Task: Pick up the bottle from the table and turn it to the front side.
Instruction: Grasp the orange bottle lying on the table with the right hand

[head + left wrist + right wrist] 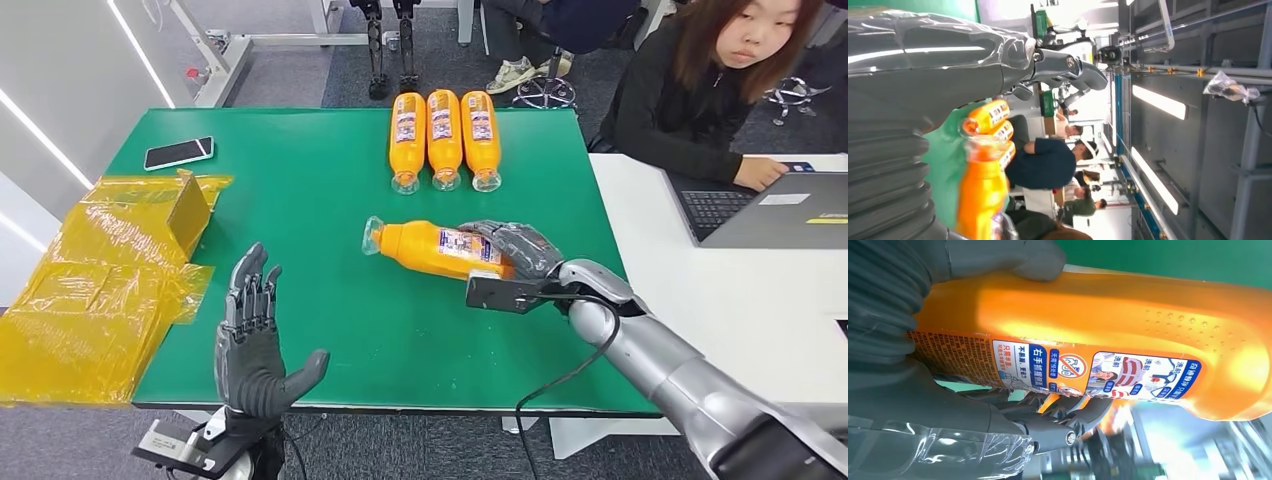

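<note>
Orange and held sideways in the air, the bottle (432, 247) was above the middle of the green tabletop (320, 200), its clear cap end pointing left. The right hand (520, 248) held it around the label end, fingers (1083, 412) curled over the label. The left hand (255, 345) was held up near the front edge, wide and holding nothing. Three more orange bottles (443, 138) lay side by side at the far edge.

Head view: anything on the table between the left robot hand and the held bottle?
Nothing: only bare green table between the open left robot hand and the bottle gripped by the right robot hand.
</note>
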Robot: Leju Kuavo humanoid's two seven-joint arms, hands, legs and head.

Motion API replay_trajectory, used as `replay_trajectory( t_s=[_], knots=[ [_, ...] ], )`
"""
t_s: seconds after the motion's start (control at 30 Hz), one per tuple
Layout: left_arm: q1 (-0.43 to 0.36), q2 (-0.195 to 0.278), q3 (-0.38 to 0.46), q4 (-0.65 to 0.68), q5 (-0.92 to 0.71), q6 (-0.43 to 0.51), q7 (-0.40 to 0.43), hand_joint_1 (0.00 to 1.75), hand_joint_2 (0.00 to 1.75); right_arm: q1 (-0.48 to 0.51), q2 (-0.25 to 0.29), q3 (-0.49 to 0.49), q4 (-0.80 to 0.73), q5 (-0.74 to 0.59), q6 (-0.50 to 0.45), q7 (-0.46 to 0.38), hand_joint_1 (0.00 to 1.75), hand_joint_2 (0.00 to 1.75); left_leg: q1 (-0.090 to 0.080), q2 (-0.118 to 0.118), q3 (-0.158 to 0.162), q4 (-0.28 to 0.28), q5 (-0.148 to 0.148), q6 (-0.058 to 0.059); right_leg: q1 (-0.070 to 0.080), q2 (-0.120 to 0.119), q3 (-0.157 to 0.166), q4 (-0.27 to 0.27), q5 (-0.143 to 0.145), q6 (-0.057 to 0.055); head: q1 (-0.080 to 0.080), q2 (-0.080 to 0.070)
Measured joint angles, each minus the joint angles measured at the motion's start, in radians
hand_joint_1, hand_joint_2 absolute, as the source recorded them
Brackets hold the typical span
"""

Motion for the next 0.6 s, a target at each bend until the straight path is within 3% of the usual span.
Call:
replay_trajectory(
  t_s=[0.43,0.6],
  knots=[
    [0.004,-0.011,0.028,0.000,-0.014,-0.002,0.000,0.00,1.75,0.096,-0.001,-0.117,-0.143,0.030,-0.029,-0.006,1.75,1.75,0.000,0.000,-0.001,0.000,0.000,0.000,0.000,0.000,0.000,0.000,0.000,0.000,0.000,0.000],
    [0.005,-0.023,0.035,-0.003,-0.020,-0.002,0.000,0.00,1.75,0.176,0.000,-0.170,-0.198,0.058,-0.086,-0.042,1.75,1.75,0.000,-0.001,-0.001,0.000,0.000,0.000,0.000,-0.001,0.000,0.000,0.000,0.000,0.000,0.000]
  ],
)
